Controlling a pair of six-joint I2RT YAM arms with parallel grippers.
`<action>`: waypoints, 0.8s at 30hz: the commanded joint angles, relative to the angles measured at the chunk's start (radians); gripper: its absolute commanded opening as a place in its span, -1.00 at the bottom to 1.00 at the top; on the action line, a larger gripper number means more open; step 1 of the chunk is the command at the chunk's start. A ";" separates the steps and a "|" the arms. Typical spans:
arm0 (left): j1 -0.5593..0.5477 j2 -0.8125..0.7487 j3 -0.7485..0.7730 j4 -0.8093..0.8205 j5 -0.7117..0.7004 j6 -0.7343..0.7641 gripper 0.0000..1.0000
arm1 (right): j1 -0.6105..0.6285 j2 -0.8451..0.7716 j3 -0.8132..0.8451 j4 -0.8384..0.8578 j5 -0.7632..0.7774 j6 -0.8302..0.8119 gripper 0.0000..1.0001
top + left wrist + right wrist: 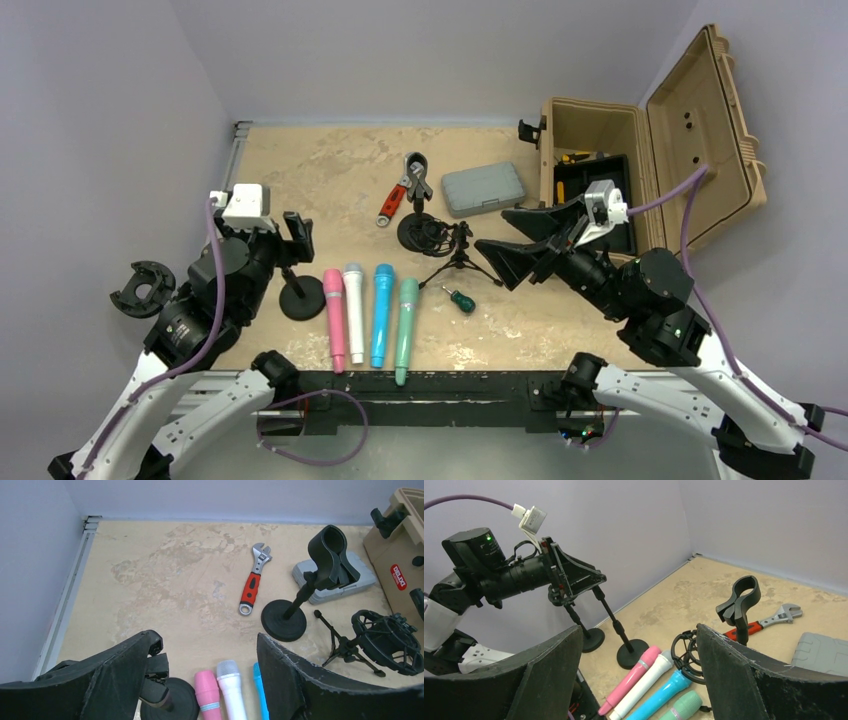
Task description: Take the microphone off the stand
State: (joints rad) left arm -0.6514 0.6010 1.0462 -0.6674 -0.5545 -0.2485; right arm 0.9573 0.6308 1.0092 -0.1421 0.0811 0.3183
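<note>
The left gripper (209,645) and the right gripper (497,238) both hold nothing, jaws spread, and the four microphones (381,315) lie just right of the round-base stand (301,300), which the near left gripper may tip.

Plain lavender-grey walls (400,60), mottled beige tabletop (320,180), metal rail (236,140) along its left edge
</note>
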 commanded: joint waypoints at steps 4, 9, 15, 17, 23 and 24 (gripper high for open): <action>-0.002 -0.017 -0.079 0.171 -0.063 0.037 0.53 | 0.001 0.011 -0.001 0.042 -0.019 0.008 0.63; -0.002 -0.031 -0.176 0.166 -0.086 -0.057 0.53 | 0.001 0.016 -0.008 0.047 -0.024 0.010 0.62; -0.002 -0.087 -0.355 0.074 -0.146 -0.306 0.53 | 0.001 0.028 -0.016 0.056 -0.035 0.013 0.63; -0.003 -0.103 -0.406 0.047 -0.140 -0.378 0.52 | 0.001 0.031 -0.020 0.058 -0.039 0.014 0.63; -0.003 -0.093 -0.514 0.044 -0.112 -0.491 0.52 | 0.001 0.040 -0.032 0.070 -0.050 0.013 0.62; -0.002 -0.089 -0.512 0.044 -0.116 -0.488 0.53 | 0.001 0.042 -0.031 0.072 -0.053 0.014 0.63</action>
State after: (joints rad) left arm -0.6552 0.4778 0.6270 -0.4118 -0.6849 -0.6033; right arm 0.9569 0.6659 0.9848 -0.1238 0.0528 0.3218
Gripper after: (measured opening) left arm 0.758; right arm 0.815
